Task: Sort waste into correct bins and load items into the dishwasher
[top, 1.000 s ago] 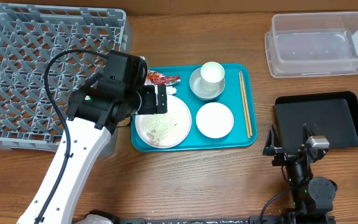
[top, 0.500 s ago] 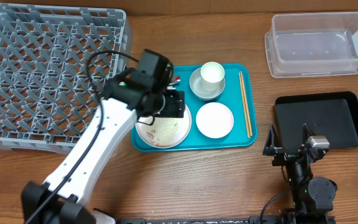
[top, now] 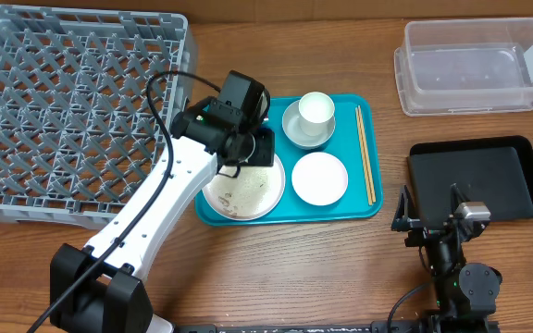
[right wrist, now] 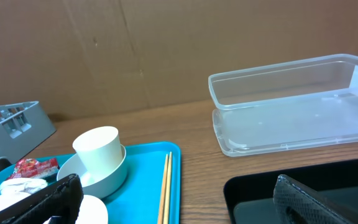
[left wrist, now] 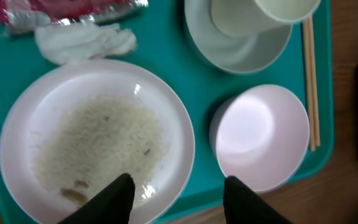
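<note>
A teal tray (top: 364, 209) holds a white plate with rice residue (left wrist: 98, 143), a small white dish (left wrist: 263, 134), a white cup (top: 316, 107) standing in a pale bowl (top: 296, 132), and chopsticks (top: 365, 153). Near the tray's far left corner lie a red wrapper (left wrist: 67, 9) and a crumpled napkin (left wrist: 82, 42). My left gripper (left wrist: 180, 193) hovers low over the plate's right rim, jaws apart, one finger over the plate and the other over the tray gap. Nothing is held. My right gripper (right wrist: 179, 202) stands open by the black bin, empty.
A grey dish rack (top: 63, 111) fills the back left. A clear plastic bin (top: 475, 65) stands at the back right, and a black bin (top: 475, 180) sits in front of it. My left arm crosses the table from the near left edge.
My left gripper has moved right, from the tray's left edge to over the plate's right rim. Its jaws have narrowed. The right arm has not moved.
</note>
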`<state>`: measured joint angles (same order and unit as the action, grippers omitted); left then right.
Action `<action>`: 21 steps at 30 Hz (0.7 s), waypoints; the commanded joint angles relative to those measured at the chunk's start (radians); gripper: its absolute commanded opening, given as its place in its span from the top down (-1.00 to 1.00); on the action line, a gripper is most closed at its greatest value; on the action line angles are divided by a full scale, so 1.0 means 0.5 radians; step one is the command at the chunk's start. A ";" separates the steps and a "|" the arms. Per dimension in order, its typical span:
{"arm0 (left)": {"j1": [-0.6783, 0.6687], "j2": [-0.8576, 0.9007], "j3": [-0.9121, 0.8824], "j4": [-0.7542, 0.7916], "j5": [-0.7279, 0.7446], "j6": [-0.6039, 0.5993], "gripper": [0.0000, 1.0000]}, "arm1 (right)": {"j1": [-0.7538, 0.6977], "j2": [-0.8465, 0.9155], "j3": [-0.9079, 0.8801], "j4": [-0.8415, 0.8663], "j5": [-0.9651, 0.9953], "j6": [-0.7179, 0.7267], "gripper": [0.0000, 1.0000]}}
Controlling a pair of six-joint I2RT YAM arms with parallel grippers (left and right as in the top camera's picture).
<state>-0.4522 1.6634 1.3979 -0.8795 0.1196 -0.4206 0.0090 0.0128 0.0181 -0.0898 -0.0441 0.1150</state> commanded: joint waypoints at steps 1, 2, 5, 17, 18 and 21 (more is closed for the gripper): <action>-0.018 0.022 0.052 0.095 -0.359 -0.029 0.07 | 0.014 -0.020 -0.020 0.014 0.019 -0.008 -0.99; -0.017 0.022 0.052 0.144 -0.420 -0.028 0.10 | 0.014 -0.020 -0.020 0.014 0.019 -0.008 -0.99; -0.017 0.024 0.052 0.246 -0.479 -0.027 -0.14 | 0.014 -0.020 -0.020 0.014 0.018 -0.008 -0.99; -0.002 -0.007 0.061 0.138 -0.671 0.051 -0.11 | 0.014 -0.020 -0.020 0.014 0.019 -0.008 -0.99; 0.006 -0.019 0.066 0.128 -0.674 0.063 -0.14 | 0.014 -0.020 -0.020 0.014 0.019 -0.008 -0.99; 0.041 -0.086 0.092 0.094 -0.682 0.080 -0.20 | 0.014 -0.020 -0.020 0.014 0.019 -0.008 -0.99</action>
<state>-0.4480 1.6623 1.4025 -0.8257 -0.1753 -0.4011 0.0090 0.0128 0.0181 -0.0895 -0.0441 0.1143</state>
